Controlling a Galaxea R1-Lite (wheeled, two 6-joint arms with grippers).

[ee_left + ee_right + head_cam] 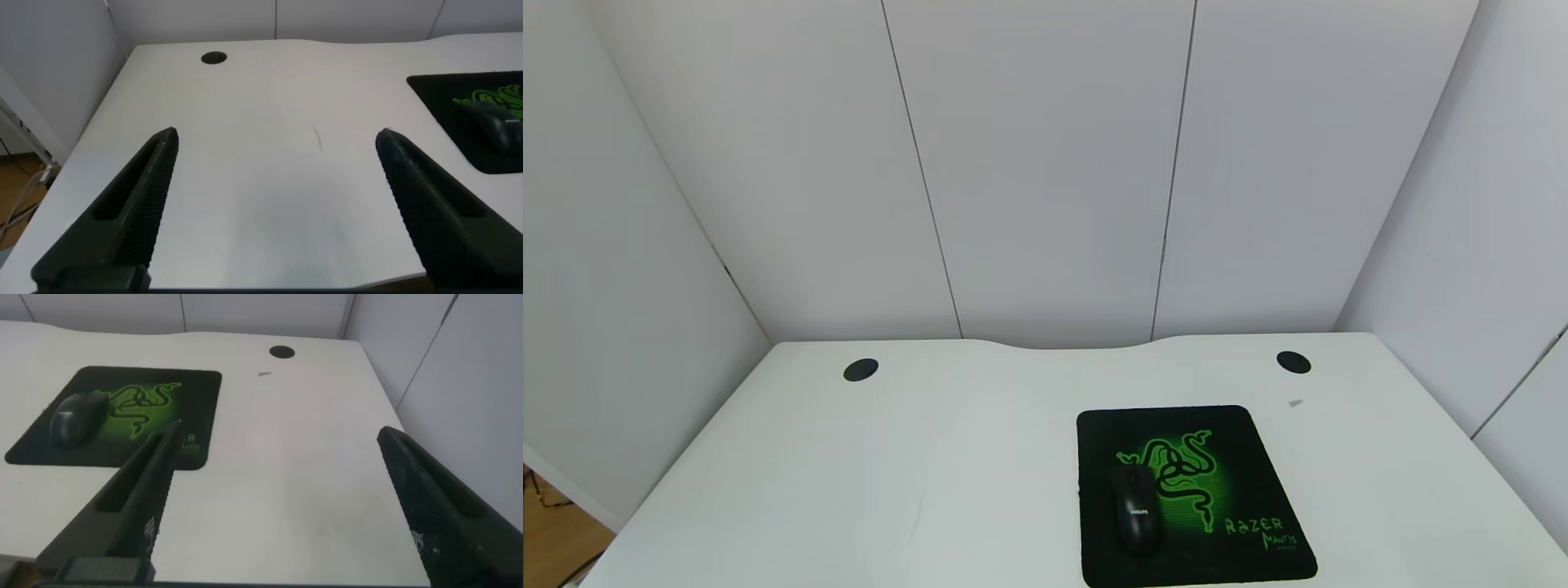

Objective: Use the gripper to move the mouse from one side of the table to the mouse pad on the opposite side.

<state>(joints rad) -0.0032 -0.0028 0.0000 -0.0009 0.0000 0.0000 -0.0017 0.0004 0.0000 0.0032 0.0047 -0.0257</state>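
Both claws are spread wide and grasp nothing. The left claw hangs above the bare left part of the desk, its two black fingers far apart with only white desk top showing between them; neither finger touches anything. The right claw is likewise released, fingers splayed over the right part of the desk, nothing between them. Neither claw appears in the head view. The mouse lies on the mouse pad, resting on the pad's left half, with its front overlapping the green snake logo — well apart from both claws. In the left wrist view the mouse and the mouse pad sit off to the far side, clear of the left claw's fingers; in the right wrist view the mouse sits on the left end of the mouse pad, while the pad's nearer corner lies behind one finger of the right claw, which hangs above it. Counted: one mouse, one mouse pad, two claws, and two round black grommets — one near the rear left of the desk, one near the rear right.
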